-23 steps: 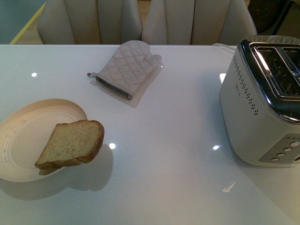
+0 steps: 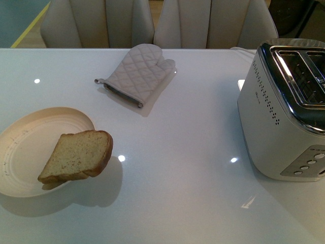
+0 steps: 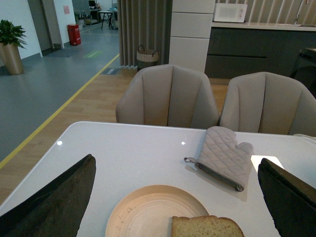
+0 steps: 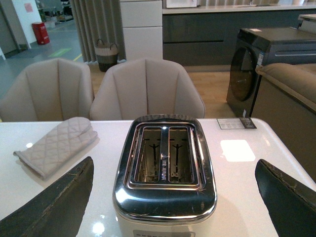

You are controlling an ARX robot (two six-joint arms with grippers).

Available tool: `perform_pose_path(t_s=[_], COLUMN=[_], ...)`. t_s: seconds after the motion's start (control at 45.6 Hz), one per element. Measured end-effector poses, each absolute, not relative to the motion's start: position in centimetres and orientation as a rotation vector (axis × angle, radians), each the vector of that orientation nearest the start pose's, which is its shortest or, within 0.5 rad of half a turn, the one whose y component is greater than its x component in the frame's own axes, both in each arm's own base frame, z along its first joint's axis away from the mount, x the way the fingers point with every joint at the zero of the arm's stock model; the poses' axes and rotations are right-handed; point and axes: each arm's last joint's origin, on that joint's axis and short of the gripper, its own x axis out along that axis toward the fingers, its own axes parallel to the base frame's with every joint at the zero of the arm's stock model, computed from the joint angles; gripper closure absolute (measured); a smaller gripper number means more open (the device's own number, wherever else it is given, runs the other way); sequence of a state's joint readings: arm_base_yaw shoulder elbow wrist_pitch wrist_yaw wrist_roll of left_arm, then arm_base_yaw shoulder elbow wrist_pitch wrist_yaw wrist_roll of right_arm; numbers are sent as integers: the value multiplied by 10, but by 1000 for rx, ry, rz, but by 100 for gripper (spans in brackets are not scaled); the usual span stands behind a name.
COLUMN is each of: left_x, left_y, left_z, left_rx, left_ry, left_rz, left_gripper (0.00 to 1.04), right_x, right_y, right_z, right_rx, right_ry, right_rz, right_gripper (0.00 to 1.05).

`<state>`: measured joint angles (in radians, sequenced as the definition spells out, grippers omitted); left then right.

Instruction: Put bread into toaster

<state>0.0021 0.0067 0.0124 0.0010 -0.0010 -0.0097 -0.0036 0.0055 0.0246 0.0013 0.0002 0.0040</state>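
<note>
A slice of bread [image 2: 77,155] with a golden-brown crust lies on the right edge of a cream plate [image 2: 25,147] at the front left, partly overhanging it. The silver-white toaster [image 2: 284,117] stands at the right with two empty chrome slots [image 4: 163,155] facing up. Neither arm shows in the front view. In the left wrist view my left gripper [image 3: 180,202] is open, its dark fingers [image 3: 54,202] spread wide above the plate [image 3: 143,212] and the bread [image 3: 207,227]. My right gripper [image 4: 173,197] is open too, hanging over the toaster [image 4: 165,192] with nothing held.
A quilted grey oven mitt [image 2: 139,73] lies at the back middle of the white table [image 2: 193,173]. Two beige chairs [image 2: 152,23] stand behind the far edge. A washing machine [image 4: 266,64] and a sofa arm [image 4: 291,79] are off to the right.
</note>
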Motion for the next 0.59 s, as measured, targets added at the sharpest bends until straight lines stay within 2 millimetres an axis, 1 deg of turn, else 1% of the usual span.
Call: perform_pose_path(t_s=[0.066, 0.088, 0.131, 0.153, 0.197, 0.219, 0.285, 0.307, 0.416, 0.438, 0.482, 0.504, 0.57, 0.592], left_x=[98, 99, 102, 105, 110, 115, 127, 128, 156, 166, 183, 186, 207, 210], left_y=[0, 0, 0, 0, 1, 1, 3, 4, 9, 11, 15, 16, 23, 24], left_z=[168, 169, 172, 173, 174, 176, 182, 183, 192, 192, 190, 188, 178, 175], left_rx=[-127, -135, -231, -264, -327, -370, -442, -448, -527, -545, -572, -576, -605, -606], left_ry=[227, 273, 427, 482, 527, 544, 561, 560, 542, 539, 534, 544, 549, 553], left_rz=[109, 119, 165, 179, 204, 214, 216, 217, 204, 187, 188, 194, 194, 201], left_gripper=[7, 7, 7, 7, 7, 7, 7, 7, 7, 7, 7, 7, 7, 7], right_x=[96, 96, 96, 96, 96, 96, 96, 96, 96, 96, 96, 96, 96, 96], right_y=[0, 0, 0, 0, 0, 0, 0, 0, 0, 0, 0, 0, 0, 0], right_z=[172, 172, 172, 172, 172, 172, 172, 172, 172, 172, 172, 172, 172, 172], right_rx=[4, 4, 4, 4, 4, 4, 4, 4, 4, 4, 4, 4, 4, 4], right_ry=[-20, -20, -21, -21, -21, -21, -21, -21, -21, -21, -21, -21, -21, -21], right_rz=[-4, -5, -4, -2, -3, -3, -3, -3, -3, -3, -3, -3, -3, -3], right_gripper=[9, 9, 9, 9, 9, 9, 9, 9, 9, 9, 9, 9, 9, 9])
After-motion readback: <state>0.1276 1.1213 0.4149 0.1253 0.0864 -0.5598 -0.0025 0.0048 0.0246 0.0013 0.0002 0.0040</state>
